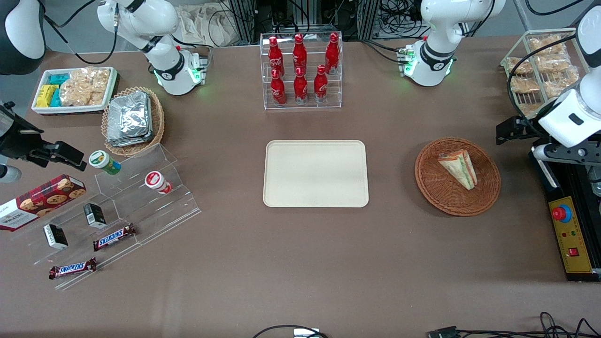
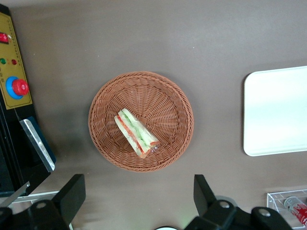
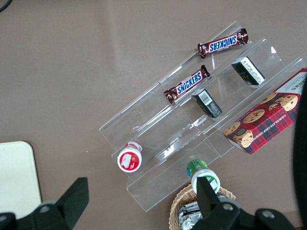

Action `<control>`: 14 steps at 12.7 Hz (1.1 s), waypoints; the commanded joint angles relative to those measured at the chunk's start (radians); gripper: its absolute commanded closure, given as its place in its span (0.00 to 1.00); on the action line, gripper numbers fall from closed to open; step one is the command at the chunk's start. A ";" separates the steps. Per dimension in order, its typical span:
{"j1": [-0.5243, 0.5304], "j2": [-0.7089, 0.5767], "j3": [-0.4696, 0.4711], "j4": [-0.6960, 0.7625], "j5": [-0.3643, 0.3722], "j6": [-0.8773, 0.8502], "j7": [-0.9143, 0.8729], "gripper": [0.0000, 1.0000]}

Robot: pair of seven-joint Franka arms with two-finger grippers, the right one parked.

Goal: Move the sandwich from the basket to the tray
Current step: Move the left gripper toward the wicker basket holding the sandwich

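- Sandwich (image 1: 458,168) lies on its side in the round brown basket (image 1: 488,188), striped filling edge showing, tip pointing toward the front camera.
- Basket sits on the brown surface (image 1: 300,263) toward the working arm's end, well apart from the beige tray (image 1: 315,173) at mid-surface.
- Tray carries nothing.
- Gripper (image 2: 139,196) hangs above the basket, fingers (image 2: 72,194) spread wide and holding nothing, clear of both sandwich and wicker rim.
- Rack of red bottles (image 1: 301,65) stands farther from the front camera than the tray.
- Yellow control box (image 1: 572,237) with a red button lies near the basket.
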 commanded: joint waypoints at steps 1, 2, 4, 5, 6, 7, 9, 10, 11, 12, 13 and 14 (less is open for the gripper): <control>0.013 0.015 0.004 -0.018 -0.001 0.019 -0.115 0.00; 0.014 0.006 0.002 -0.063 0.001 0.056 -0.149 0.00; 0.014 -0.039 0.004 -0.203 0.003 0.172 -0.202 0.00; 0.014 -0.063 0.004 -0.269 0.003 0.227 -0.233 0.00; 0.014 -0.073 0.004 -0.312 0.003 0.263 -0.238 0.00; 0.016 -0.084 0.005 -0.353 0.003 0.296 -0.238 0.00; 0.063 -0.107 0.002 -0.447 0.003 0.381 -0.238 0.00; 0.067 -0.116 0.002 -0.494 0.003 0.430 -0.238 0.00; 0.067 -0.124 0.004 -0.553 0.003 0.488 -0.241 0.00; 0.067 -0.129 0.004 -0.594 0.003 0.534 -0.253 0.00; 0.067 -0.129 0.004 -0.622 0.003 0.562 -0.267 0.00; 0.067 -0.126 0.004 -0.637 0.003 0.577 -0.285 0.00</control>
